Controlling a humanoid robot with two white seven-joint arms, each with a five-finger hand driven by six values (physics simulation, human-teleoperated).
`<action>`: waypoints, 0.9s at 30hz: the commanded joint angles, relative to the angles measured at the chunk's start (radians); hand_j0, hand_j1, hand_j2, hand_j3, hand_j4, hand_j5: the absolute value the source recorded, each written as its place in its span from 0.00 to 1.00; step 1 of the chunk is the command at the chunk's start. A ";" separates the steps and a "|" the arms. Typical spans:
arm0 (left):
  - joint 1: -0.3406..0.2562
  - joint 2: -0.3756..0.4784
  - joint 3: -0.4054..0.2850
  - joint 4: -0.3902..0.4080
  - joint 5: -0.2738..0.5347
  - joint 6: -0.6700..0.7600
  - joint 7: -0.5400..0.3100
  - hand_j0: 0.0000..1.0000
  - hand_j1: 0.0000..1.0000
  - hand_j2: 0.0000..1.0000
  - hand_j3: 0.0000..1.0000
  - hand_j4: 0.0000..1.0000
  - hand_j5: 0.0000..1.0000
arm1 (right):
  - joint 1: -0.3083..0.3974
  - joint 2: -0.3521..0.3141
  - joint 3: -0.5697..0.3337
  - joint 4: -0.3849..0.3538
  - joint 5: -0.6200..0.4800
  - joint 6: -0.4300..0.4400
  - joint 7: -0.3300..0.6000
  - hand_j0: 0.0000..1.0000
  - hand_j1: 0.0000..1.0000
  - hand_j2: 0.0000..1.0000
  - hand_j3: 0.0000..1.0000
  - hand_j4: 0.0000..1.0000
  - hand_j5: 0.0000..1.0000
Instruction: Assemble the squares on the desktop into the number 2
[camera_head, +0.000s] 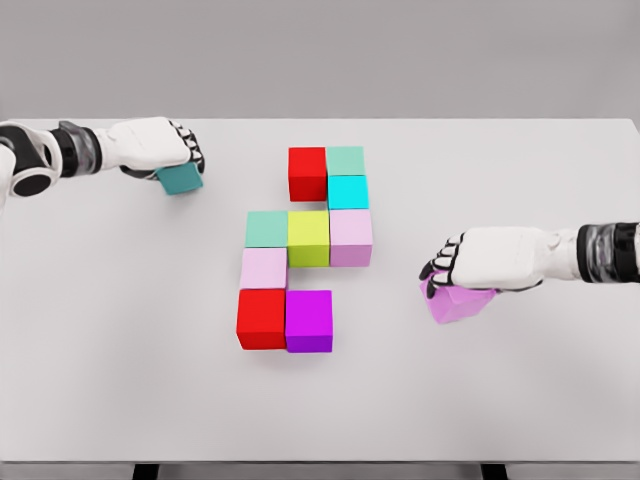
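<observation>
**Two blocks in hand, the 2 not yet complete**

Take the yellow-green block (308, 238), at the middle of the figure, as the landmark. Far to its upper left, the left hand (160, 146) has its fingers curled down over a teal block (181, 179), which rests on the white table (100, 380). The figure around the landmark reads: red block (307, 173) and green block (345, 160) above, cyan block (348, 191) under the green, a mint block (267, 229) and lilac block (351, 237) touching either side of the landmark, then a pale pink block (263, 268), a second red block (261, 319) and a magenta block (308, 321) below. Well to the lower right, the right hand (480, 262) wraps its fingers over a pink block (458, 303).

Risks, as I judge them: either held block could nudge seated neighbours out of line while sliding in, since the rows touch; a loose, top-heavy grip could let a block twist.
</observation>
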 joint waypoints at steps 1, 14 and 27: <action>-0.002 -0.011 0.004 0.014 0.004 0.000 0.000 0.68 0.68 0.68 0.68 0.68 0.68 | 0.000 0.033 0.000 0.000 -0.008 0.003 -0.001 0.64 0.64 0.64 0.64 0.64 0.64; -0.041 -0.097 0.001 0.020 -0.006 0.000 0.000 0.68 0.68 0.68 0.68 0.68 0.68 | 0.018 0.112 -0.003 0.000 -0.034 0.003 -0.001 0.78 0.78 0.78 0.78 0.78 0.78; -0.035 -0.115 -0.007 -0.035 -0.005 0.000 -0.002 0.68 0.68 0.68 0.68 0.68 0.68 | 0.018 0.047 -0.071 -0.002 -0.133 0.003 -0.001 1.00 1.00 1.00 1.00 1.00 1.00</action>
